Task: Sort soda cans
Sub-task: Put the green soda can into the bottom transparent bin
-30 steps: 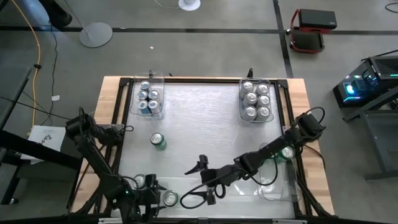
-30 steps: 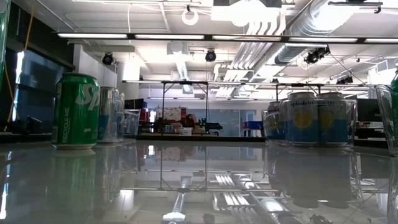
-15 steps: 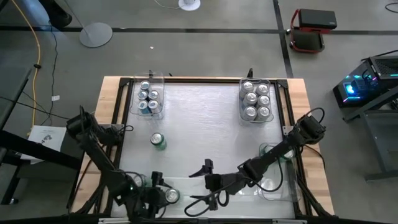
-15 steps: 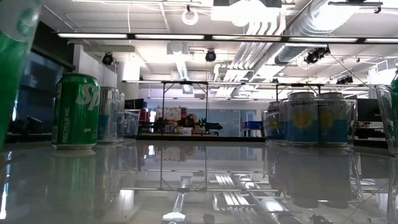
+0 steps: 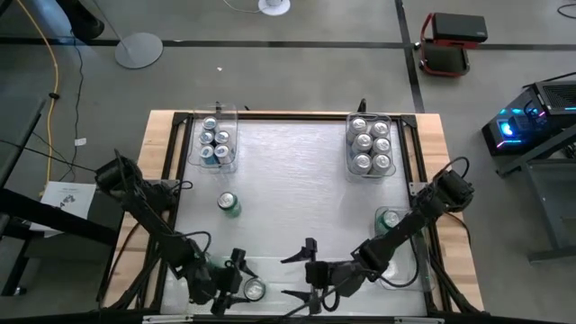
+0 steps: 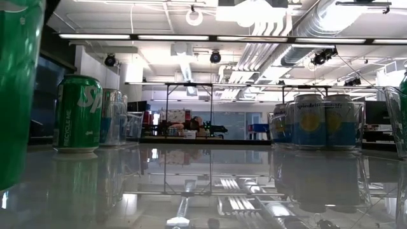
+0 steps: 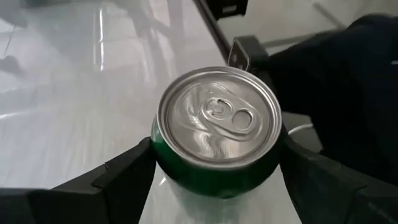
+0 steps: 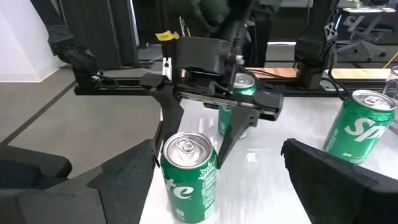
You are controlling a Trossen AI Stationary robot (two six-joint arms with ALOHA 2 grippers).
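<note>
Fingers of my left gripper (image 5: 237,275) are clamped on a green can (image 5: 255,290), which is held up over the table's (image 5: 297,180) front edge, left of centre. My left wrist view gives the proof: a finger (image 7: 124,180) is pressed against each side of the can (image 7: 217,124), whose silver top and tab face up. From above I only see that silver top beside the dark arm.

My right wrist view looks across at the grip from the other side: can (image 8: 188,177) upright above the glossy surface, left gripper (image 8: 200,134) straddling it from behind. It also shows a third can (image 8: 240,99) behind that gripper, which the overhead view barely shows.

The low view catches the held can only as a green slab (image 6: 16,95) at its edge.

My right gripper (image 5: 304,267) is spread wide and empty, just beside the left one along the front edge.

A lone green can (image 5: 229,204) stands left of the middle. The left bin (image 5: 218,115) and right bin (image 5: 371,117) at the far edge hold cans, and a third bin (image 5: 396,270) sits front right. The table's centre lies open between them.
</note>
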